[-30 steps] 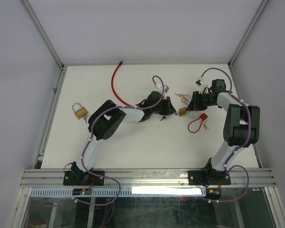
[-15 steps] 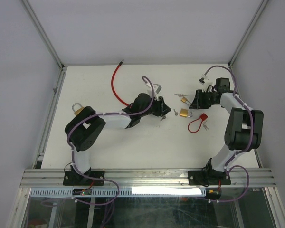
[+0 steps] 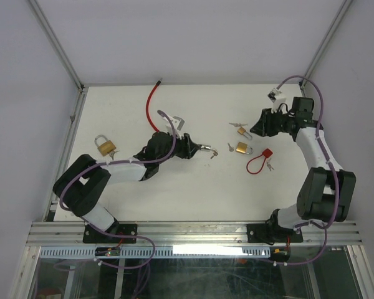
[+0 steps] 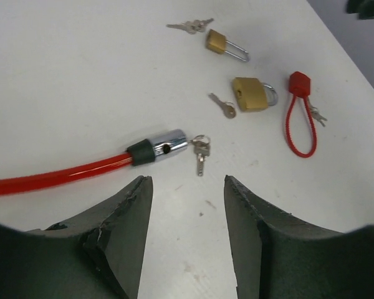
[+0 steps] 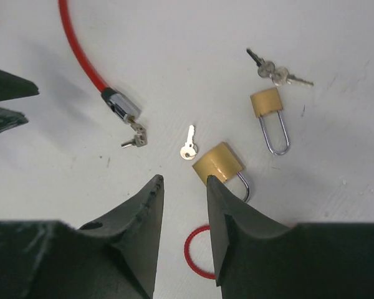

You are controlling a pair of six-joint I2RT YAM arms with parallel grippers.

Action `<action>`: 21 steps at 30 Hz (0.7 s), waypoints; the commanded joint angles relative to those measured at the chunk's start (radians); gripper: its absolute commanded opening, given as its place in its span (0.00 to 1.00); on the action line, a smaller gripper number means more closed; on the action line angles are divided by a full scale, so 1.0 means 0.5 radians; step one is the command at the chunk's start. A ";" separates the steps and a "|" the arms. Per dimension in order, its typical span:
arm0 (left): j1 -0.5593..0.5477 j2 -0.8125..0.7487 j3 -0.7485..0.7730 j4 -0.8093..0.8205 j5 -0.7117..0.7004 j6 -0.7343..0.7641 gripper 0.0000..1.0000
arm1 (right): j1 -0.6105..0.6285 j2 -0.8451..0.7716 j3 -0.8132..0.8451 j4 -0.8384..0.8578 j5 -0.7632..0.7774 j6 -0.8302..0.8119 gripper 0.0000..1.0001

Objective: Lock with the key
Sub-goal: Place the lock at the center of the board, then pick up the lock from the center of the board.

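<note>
Trouble starts near: left jaws, spread and empty, hang short of the chrome cable end [image 4: 159,147] and its ringed keys [image 4: 199,151]. Farther right, a loose key [image 5: 187,147] lies flat just beside the brass padlock [image 5: 219,163]; pinching so thin a thing may skid it away. Right jaws, narrowly parted, hold nothing. Beyond, a second padlock [image 5: 266,101] and key bunch [image 5: 274,71] invite a mismatch.

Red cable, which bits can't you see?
- Left wrist view: the red cable runs off the left edge.
- Right wrist view: it leaves by the top edge.
- Top view: the left arm covers its middle.
- Right wrist view: the right gripper hides part of the red loop lock.
</note>
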 commanded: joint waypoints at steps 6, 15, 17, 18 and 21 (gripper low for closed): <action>0.276 -0.574 -0.280 -0.203 -0.205 0.080 0.73 | 0.329 -0.420 0.185 0.020 -0.308 -0.025 0.40; 0.654 -1.019 -0.610 -0.293 -0.229 -0.022 0.92 | 0.504 -0.472 0.021 0.169 -0.632 -0.015 0.42; 0.823 -1.081 -0.690 -0.243 -0.136 -0.090 0.92 | 0.503 -0.476 -0.104 0.262 -0.684 0.023 0.42; 0.909 -1.095 -0.732 -0.210 -0.081 -0.142 0.92 | 0.503 -0.473 -0.136 0.294 -0.724 0.031 0.42; 1.173 -1.108 -0.810 -0.122 0.115 -0.298 0.91 | 0.533 -0.460 -0.143 0.312 -0.716 0.057 0.42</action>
